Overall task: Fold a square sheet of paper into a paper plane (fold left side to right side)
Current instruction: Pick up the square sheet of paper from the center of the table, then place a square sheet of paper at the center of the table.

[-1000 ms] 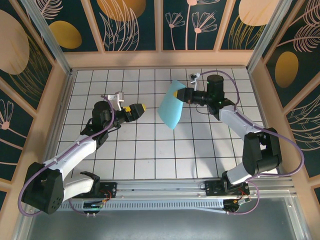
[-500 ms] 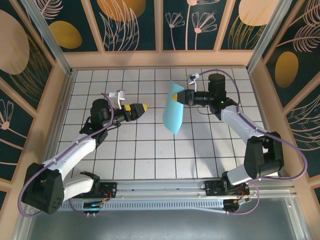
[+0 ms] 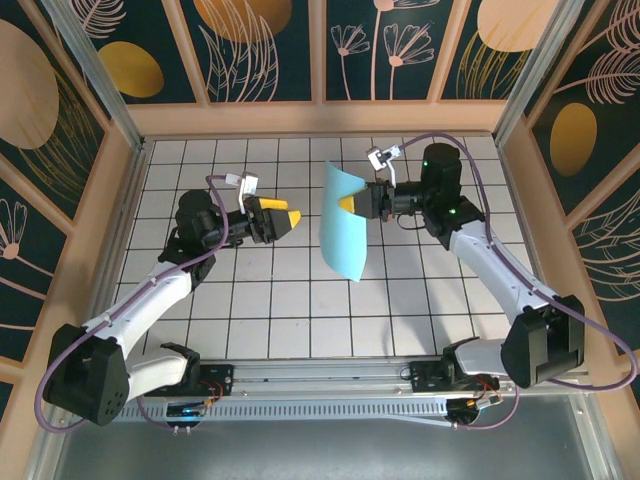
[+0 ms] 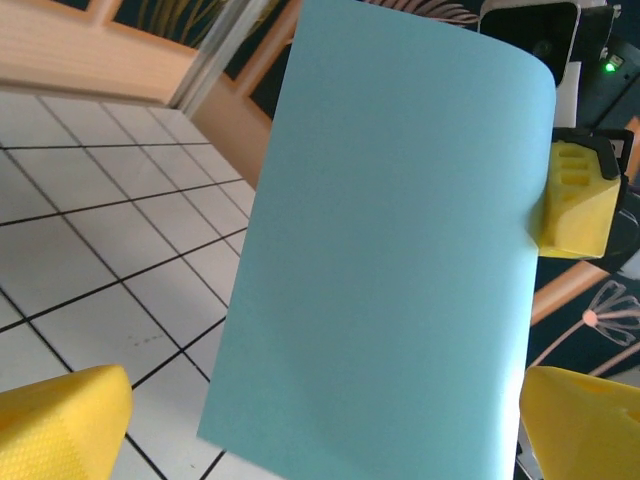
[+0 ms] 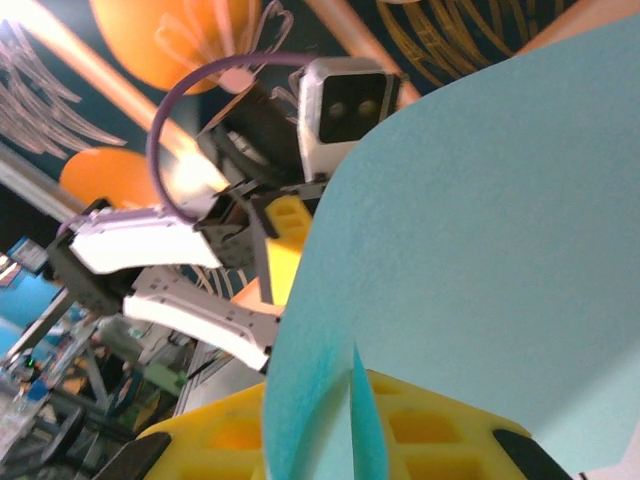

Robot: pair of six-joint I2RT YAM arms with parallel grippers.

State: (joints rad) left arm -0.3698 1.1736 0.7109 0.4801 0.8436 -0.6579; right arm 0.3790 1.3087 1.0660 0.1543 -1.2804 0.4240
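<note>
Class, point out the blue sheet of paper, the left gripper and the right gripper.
sheet of paper (image 3: 338, 230), top view, middle of its blue face.
left gripper (image 3: 284, 216), top view, between its open yellow fingertips.
right gripper (image 3: 347, 205), top view, yellow fingertips pinching the paper's edge.

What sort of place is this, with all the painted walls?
Probably a robot test booth: a left arm and right arm bolted by a grid-tiled table, leaf-painted panels walling it in, the right gripper holding up paper.
</note>
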